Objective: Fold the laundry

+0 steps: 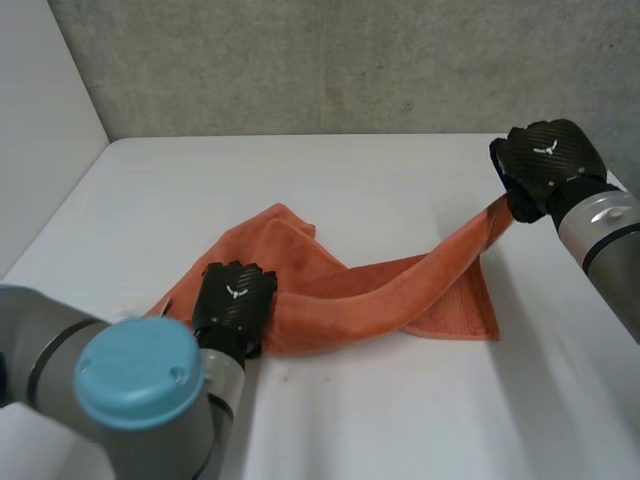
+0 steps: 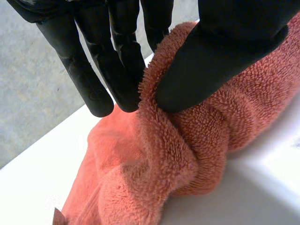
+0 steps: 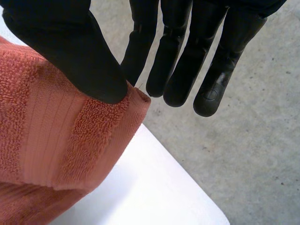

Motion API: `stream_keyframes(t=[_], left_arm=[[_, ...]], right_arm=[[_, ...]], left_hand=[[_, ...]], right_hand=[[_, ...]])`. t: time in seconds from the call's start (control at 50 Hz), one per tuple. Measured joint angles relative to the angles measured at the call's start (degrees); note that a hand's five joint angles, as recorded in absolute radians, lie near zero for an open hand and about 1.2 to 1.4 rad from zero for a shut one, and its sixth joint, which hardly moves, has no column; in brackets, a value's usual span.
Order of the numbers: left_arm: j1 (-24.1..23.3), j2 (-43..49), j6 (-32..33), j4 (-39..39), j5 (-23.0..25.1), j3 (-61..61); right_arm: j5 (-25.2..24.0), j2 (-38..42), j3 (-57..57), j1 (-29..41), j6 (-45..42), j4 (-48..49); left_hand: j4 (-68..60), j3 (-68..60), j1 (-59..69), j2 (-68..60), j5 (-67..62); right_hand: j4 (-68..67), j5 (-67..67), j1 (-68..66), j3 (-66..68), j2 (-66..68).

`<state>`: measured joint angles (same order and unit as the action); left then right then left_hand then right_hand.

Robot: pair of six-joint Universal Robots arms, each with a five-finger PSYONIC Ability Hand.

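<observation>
1. The orange towel (image 1: 400, 285) lay bunched across the middle of the white table (image 1: 350, 180). Part of it was flat, and part was twisted into a thick band running toward my right side.
2. My left hand (image 1: 233, 300) sat on the towel's near edge, at its left end. In my left wrist view, my thumb and fingers (image 2: 117, 61) pinched a thick ridge of terry between them.
3. My right hand (image 1: 545, 160) was lifted over the far right of the table, and the band of cloth rose from the tabletop to it.
4. In my right wrist view, my thumb clamped the towel's hemmed corner against my fingers. Beyond it were the table's edge and the grey floor (image 3: 243, 154).
</observation>
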<state>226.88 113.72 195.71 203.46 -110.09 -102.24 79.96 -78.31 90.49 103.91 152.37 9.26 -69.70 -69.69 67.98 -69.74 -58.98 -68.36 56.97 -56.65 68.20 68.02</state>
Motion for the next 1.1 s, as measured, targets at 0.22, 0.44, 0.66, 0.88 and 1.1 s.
stream_keyframes(t=[0.22,0.44,0.66,0.88,1.1], left_arm=[[3.6,-1.5,-0.2,-1.4,-0.5,3.5],[9.3,-6.5,-1.8,-6.7,-0.4,0.8],[20.1,-7.1,-16.3,-22.9,4.6,-1.1],[25.7,-5.7,-23.4,-27.9,13.8,-1.7],[26.7,-2.5,-22.7,-21.4,15.4,-1.5]], right_arm=[[0.5,0.4,3.1,0.2,0.0,4.6],[0.5,1.7,1.9,-1.9,0.0,5.1],[0.9,4.7,1.2,-2.8,-0.1,5.4],[1.1,5.0,1.4,-2.8,-0.1,5.5],[1.1,4.8,2.1,-2.4,-0.1,5.4]], left_hand=[[42.0,41.8,-40.9,42.0,41.5],[58.2,58.0,-56.0,58.2,56.6],[50.0,50.0,-48.1,49.9,49.2],[43.1,43.1,-41.2,43.1,42.3],[33.3,33.2,-31.2,33.2,32.6]], right_hand=[[0.0,0.0,0.0,0.0,0.0],[0.0,0.0,0.0,0.0,0.0],[0.0,0.0,0.0,0.0,0.0],[0.0,0.0,0.0,0.0,0.0],[0.0,0.0,0.0,0.0,0.0]])
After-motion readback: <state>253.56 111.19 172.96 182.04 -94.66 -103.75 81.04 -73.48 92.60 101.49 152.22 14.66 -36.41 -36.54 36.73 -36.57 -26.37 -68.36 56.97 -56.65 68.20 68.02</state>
